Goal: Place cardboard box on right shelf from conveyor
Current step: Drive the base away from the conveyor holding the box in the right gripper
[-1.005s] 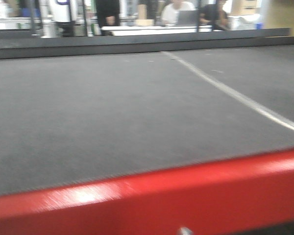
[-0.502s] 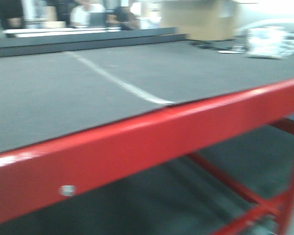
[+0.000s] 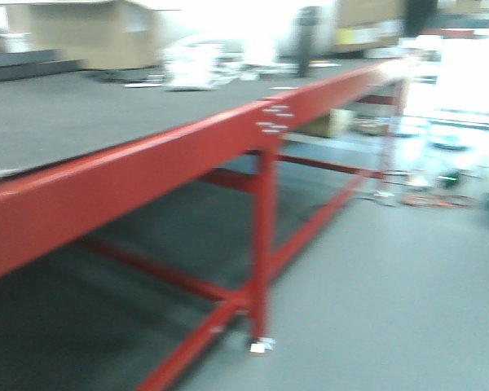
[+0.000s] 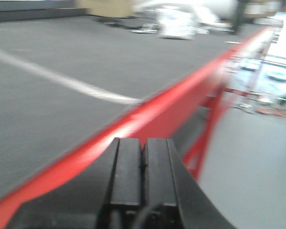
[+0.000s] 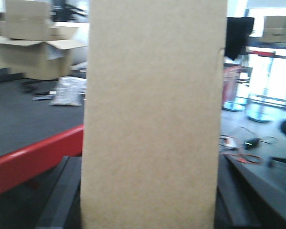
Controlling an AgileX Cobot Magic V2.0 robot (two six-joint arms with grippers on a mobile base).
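Standing upright, the cardboard box (image 5: pixel 152 109) fills the right gripper (image 5: pixel 148 195).

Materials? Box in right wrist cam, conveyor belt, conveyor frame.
Cardboard box: tan paperboard, matte, unprinted, faintly fibrous.
Conveyor belt: dark grey, matte, finely textured; rubber or fabric, unclear.
Frame: glossy red paint, probably metal, given the sheen and slim rigid struts.

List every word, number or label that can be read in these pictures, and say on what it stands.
None can be read.
The cardboard box shows a plain face, no print.
A yellowish strip on a far carton may be a label, too blurred to read.
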